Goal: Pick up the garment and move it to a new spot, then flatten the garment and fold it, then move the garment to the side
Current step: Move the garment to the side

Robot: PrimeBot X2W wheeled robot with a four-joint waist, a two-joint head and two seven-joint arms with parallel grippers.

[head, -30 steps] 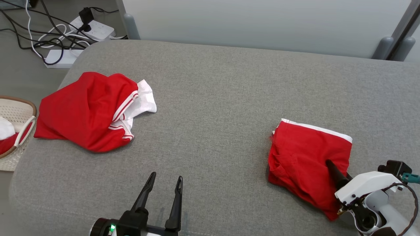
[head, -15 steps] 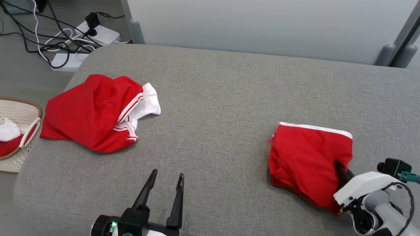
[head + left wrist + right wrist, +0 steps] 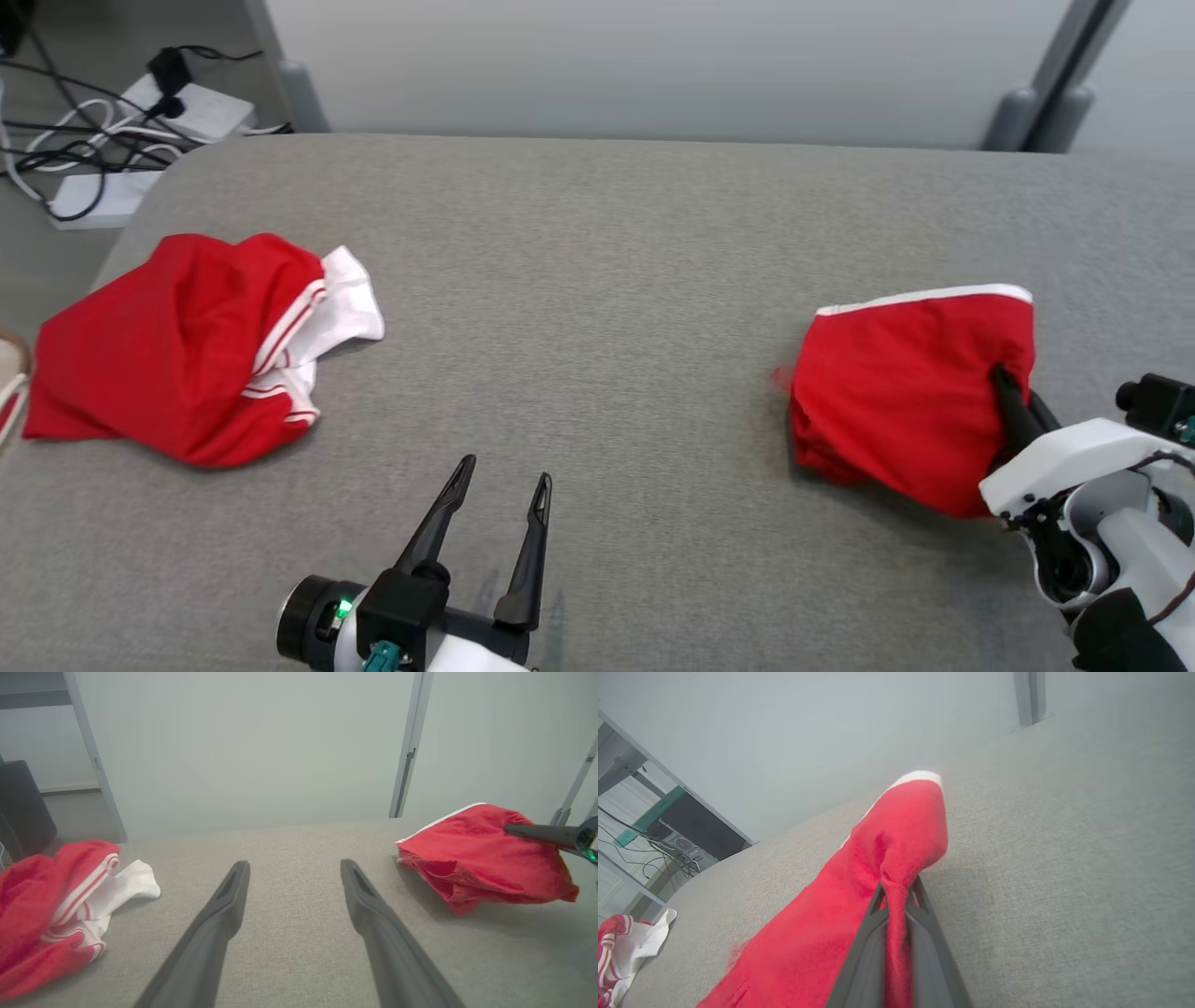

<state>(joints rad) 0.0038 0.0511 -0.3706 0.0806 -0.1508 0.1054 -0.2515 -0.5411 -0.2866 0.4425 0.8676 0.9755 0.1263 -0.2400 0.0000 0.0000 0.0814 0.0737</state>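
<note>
- Red cloth is pinched between the two dark fingers of the right hand [image 3: 1003, 377], which are closed tight on a fold of the garment [image 3: 896, 392] at the right of the head view.
- The right arm enters from the lower right corner of that view. Its white wrist housing [image 3: 1064, 457] sits low, and the fingers slant up and to the left into the garment's right edge.
- In the right wrist view the fingers [image 3: 924, 933] rise from the bottom centre, pressed together with a ridge of red fabric squeezed between them. The garment [image 3: 822, 933] drapes away toward the lower left.
- The garment is bunched, with a white band [image 3: 924, 297] along its upper edge.
- In the left wrist view the garment's [image 3: 481, 858] right side is drawn up where the right hand [image 3: 507, 829] meets it. Its lower left edge hangs close to the grey table [image 3: 294, 933]; whether it touches there I cannot tell.
- The left hand [image 3: 504, 471] sits at the bottom centre of the head view, jaws spread wide and holding nothing, its fingers pointing up the frame over the table [image 3: 653, 280].
- A small green light [image 3: 343, 611] glows on the left wrist.
- In its own wrist view the left hand [image 3: 295, 865] shows as two fingers angling in from the bottom edge, with bare table between them.
- A second garment [image 3: 159, 373], red with white stripes, lies crumpled on the table at the left of the head view, well apart from both hands.
- In the upper left corner, white power strips [image 3: 201, 107] and dark cables [image 3: 56, 159] lie on the floor past the table's corner.
</note>
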